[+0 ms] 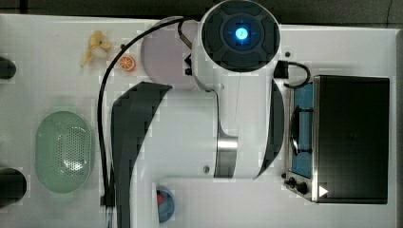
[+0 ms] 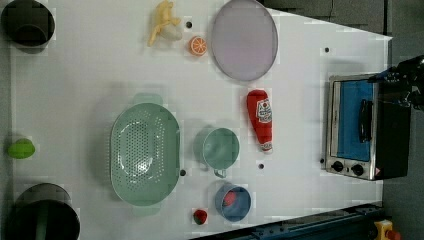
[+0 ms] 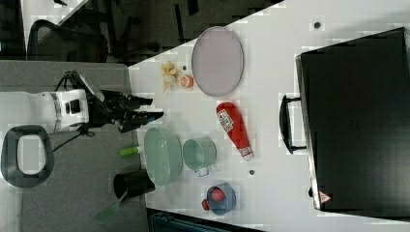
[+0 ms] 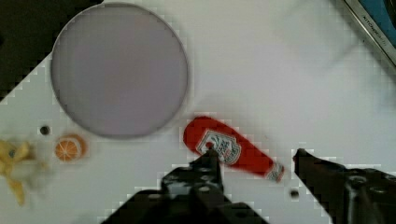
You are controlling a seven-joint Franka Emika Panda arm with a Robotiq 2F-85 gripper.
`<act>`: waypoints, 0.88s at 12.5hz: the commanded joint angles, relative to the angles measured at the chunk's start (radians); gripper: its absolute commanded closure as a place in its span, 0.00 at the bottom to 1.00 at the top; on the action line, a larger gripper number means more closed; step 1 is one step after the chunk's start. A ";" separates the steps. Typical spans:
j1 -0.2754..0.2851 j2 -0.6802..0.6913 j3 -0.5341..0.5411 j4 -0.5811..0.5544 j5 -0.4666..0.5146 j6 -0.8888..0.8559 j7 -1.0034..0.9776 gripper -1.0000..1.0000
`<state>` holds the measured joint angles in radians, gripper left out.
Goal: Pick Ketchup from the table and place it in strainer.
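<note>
White table (image 2: pixel 75 90) holds the red ketchup (image 2: pixel 260 119), label unreadable; jaws (image 4: pixel 254 156) wide apart above it.

You get bright, even light from overhead on the white table (image 2: pixel 100 75), which is close to washed out. Shadows stay soft: a faint grey one lies beside the strainer (image 2: pixel 145 152), another under the ketchup bottle (image 4: pixel 231 149) just ahead of the fingers (image 4: pixel 205 163). On the arm, a blue indicator light (image 1: pixel 241 34) glows with a small halo. All views look blocky along edges. In the wrist view, the fingers are dark and soft, and the peeled banana (image 4: pixel 14 168) beside them is smeared.
</note>
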<state>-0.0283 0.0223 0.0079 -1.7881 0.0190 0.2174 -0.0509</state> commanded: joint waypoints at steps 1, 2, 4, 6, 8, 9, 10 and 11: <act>-0.109 -0.245 0.075 -0.068 0.012 -0.161 0.067 0.21; -0.109 -0.245 0.075 -0.069 0.012 -0.160 0.067 0.10; -0.108 -0.232 0.079 -0.078 0.012 -0.148 0.056 0.00; -0.108 -0.202 0.088 -0.100 0.012 -0.118 0.037 0.00; -0.106 -0.161 0.098 -0.126 0.012 -0.074 0.009 0.00; -0.106 -0.137 0.104 -0.140 0.012 -0.051 -0.026 0.00; -0.105 -0.112 0.110 -0.154 0.012 -0.026 -0.075 0.00; -0.104 -0.086 0.117 -0.169 0.012 0.002 -0.137 0.00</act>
<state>-0.1318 -0.1042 0.1162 -1.8975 0.0305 0.2208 -0.0874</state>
